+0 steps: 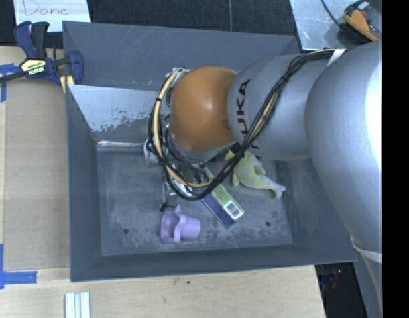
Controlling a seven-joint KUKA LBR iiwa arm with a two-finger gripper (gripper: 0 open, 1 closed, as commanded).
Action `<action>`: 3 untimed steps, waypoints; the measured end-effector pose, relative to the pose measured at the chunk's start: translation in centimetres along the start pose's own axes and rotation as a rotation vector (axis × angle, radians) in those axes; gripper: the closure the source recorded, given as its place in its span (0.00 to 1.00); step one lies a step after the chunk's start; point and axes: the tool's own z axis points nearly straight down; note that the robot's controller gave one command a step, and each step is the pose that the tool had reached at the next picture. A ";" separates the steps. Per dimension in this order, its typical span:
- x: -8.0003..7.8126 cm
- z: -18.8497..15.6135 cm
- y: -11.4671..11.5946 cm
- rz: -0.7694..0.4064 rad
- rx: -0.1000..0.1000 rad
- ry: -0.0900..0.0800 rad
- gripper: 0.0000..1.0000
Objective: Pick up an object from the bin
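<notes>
Purple and blocky, the plastic piece lies near the bin's front wall, and my fingers hang just above its left end. Whether they are spread or closed I cannot tell under the cables. Off-centre like this, I could clip its edge and tip it away, or nudge the blue packet beside it.
</notes>
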 end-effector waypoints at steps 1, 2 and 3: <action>3.0 -6.6 -1.7 -0.333 -0.001 -0.007 0.00; 3.6 -0.3 -2.0 -0.688 0.004 -0.006 0.00; 5.5 2.6 -1.9 -0.844 0.005 -0.021 0.00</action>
